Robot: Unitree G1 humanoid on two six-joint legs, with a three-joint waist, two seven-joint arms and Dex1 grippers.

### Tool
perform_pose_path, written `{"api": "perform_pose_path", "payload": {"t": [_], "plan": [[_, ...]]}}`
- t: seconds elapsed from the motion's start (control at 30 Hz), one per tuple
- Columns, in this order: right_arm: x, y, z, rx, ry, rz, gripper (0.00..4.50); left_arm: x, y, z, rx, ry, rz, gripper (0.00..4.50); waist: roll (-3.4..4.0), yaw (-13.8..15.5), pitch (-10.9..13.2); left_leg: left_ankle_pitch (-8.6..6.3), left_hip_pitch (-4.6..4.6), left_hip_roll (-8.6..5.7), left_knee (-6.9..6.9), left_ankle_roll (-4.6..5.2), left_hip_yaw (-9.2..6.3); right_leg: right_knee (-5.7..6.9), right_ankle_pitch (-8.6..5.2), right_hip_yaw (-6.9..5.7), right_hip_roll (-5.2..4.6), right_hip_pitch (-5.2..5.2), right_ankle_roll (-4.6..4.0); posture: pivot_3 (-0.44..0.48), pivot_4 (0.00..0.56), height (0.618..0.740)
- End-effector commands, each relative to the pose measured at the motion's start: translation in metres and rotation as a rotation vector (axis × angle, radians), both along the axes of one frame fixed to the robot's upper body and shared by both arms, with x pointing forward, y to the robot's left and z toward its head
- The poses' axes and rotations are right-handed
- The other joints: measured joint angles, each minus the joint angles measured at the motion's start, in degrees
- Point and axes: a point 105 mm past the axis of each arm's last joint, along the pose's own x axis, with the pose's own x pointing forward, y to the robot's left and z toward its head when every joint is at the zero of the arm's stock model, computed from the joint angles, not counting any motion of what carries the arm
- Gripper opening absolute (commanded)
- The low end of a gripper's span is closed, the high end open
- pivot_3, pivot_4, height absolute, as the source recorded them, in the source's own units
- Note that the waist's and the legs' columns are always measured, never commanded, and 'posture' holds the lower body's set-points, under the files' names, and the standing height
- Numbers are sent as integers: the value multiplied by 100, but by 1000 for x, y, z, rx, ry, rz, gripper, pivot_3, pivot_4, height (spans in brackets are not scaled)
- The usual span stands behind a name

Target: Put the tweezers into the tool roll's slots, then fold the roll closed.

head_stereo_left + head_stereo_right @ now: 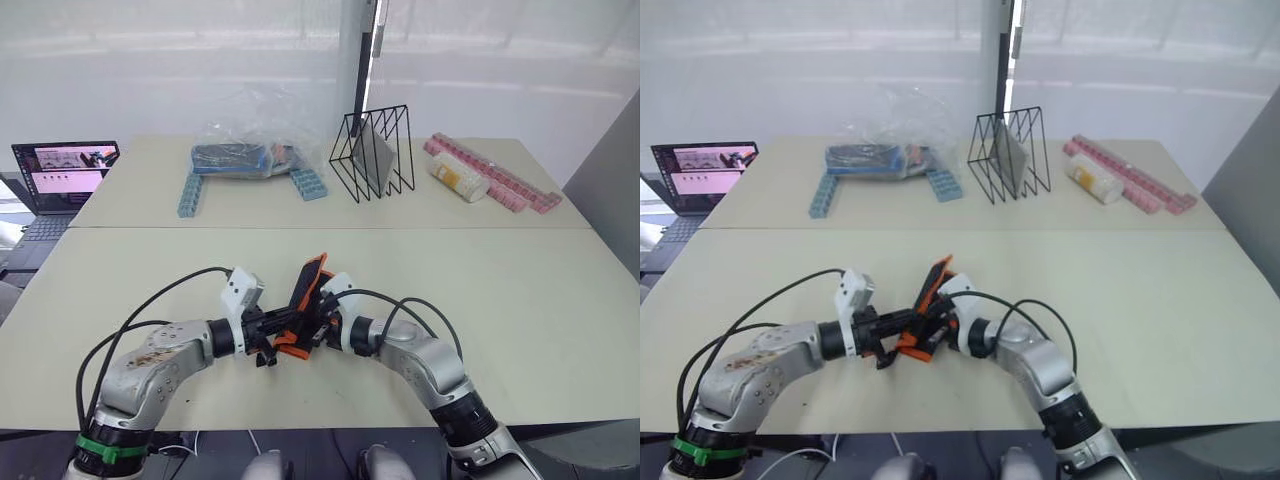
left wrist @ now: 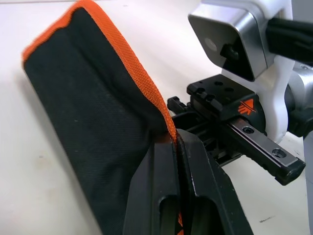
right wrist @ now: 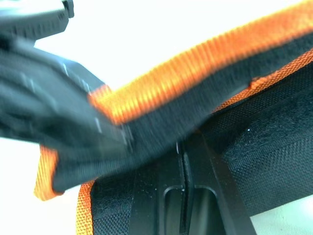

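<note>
While both arms meet at the near middle of the front table (image 1: 520, 300), the tool roll (image 1: 305, 300) stands folded and tilted between them, its orange trim running along the raised edge. The left gripper (image 2: 178, 147) has its two black fingers pressed together on the orange-trimmed edge of the roll, as the left wrist view shows, with black fabric spreading away from the pinch. The right gripper (image 3: 183, 152) likewise has its fingers closed against each other at the roll's black fabric, just under a band of orange trim; the other gripper's dark body lies blurred beside it. On the far table (image 1: 150, 170) rest a clear plastic bag (image 1: 245, 150) with blue blocks (image 1: 190, 195) beside it, a black wire rack (image 1: 372, 155), a white bottle (image 1: 458, 178) and a pink strip (image 1: 500, 180). A laptop (image 1: 62, 175) stands open at the far left.
</note>
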Motion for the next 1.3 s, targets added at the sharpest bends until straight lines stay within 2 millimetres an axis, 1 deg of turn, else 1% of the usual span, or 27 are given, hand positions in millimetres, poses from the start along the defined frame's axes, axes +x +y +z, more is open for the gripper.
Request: {"api": "perform_pose_path", "payload": {"t": [0.03, 0.17, 0.23, 0.4, 0.53, 0.6, 0.7, 0.8, 0.87, 1.03, 1.13, 1.27, 1.3], "plan": [[3, -16, -24, -77, 68, -78, 0, -4, -7, -8, 33, -1, -44, 31, 0, 8, 0, 1, 1, 0, 0, 1, 0, 0, 1, 2, 3, 1, 1, 0, 150, 722], [4, -17, -23, -73, 67, -87, 0, -7, -2, -12, 55, 3, -52, 31, 0, 24, 0, 1, 6, -2, 2, 3, -1, 0, 1, 4, 7, 6, 3, 0, 150, 722], [4, -17, -22, -71, 66, -90, 0, -7, 5, -10, 85, -5, -53, 31, -1, 20, -1, 2, 7, -2, 3, 3, -1, 0, 1, 5, 10, 6, 3, 0, 150, 722], [4, -15, -22, -64, 67, -90, 0, -3, 33, -8, 228, -44, -34, 31, 0, 12, 0, 2, 8, 2, 3, 3, -4, 5, 1, 8, 26, 3, 3, 0, 150, 722], [3, -14, -22, -62, 68, -89, 0, 4, 48, -3, 256, -57, 3, 31, 0, 2, 0, 2, 9, 2, 4, 3, -4, 5, 1, 8, 28, 3, 4, 0, 150, 722], [4, -14, -22, -60, 68, -88, 0, 6, 52, -1, 267, -63, 12, 31, 0, -7, 0, 2, 8, 3, 3, 3, -4, 6, 1, 8, 30, 2, 4, 0, 150, 722], [4, -14, -22, -61, 69, -89, 0, 6, 46, 0, 269, -76, -8, 31, 0, -11, 0, 2, 8, 5, 3, 3, -5, 8, 1, 8, 32, 2, 4, 0, 150, 722], [4, -14, -22, -59, 70, -91, 0, 4, 25, -1, 235, -76, -53, 31, 0, 5, 0, 2, 8, 3, 5, 3, -5, 8, 1, 8, 32, 4, 4, 0, 150, 722], [4, -15, -22, -59, 70, -92, 0, 1, 12, -5, 215, -62, -82, 31, 0, 17, 0, 2, 8, 0, 9, 4, -5, 10, 1, 9, 31, 5, 5, 0, 150, 722], [4, -16, -21, -58, 68, -97, 0, -3, -7, -12, 164, -28, -111, 31, -1, 48, -2, 4, 12, -2, 12, 6, -5, 19, 2, 11, 31, 7, 6, 0, 150, 722], [3, -16, -20, -58, 69, -98, 0, 0, -13, -14, 133, -6, -93, 31, -1, 103, -2, 8, 14, -8, 19, 12, -7, 19, 3, 11, 28, 15, 7, 0, 150, 722], [3, -16, -20, -57, 69, -100, 0, -1, -14, -27, 126, 47, -77, 31, -1, 123, -2, 16, 18, -20, 26, 21, -10, 22, 5, 11, 18, 23, 11, 0, 150, 722], [3, -17, -20, -57, 70, -102, 0, -3, -13, -33, 139, 58, -83, 31, -1, 126, -2, 17, 21, -22, 26, 22, -11, 22, 5, 11, 16, 26, 12, 0, 150, 722]]}}
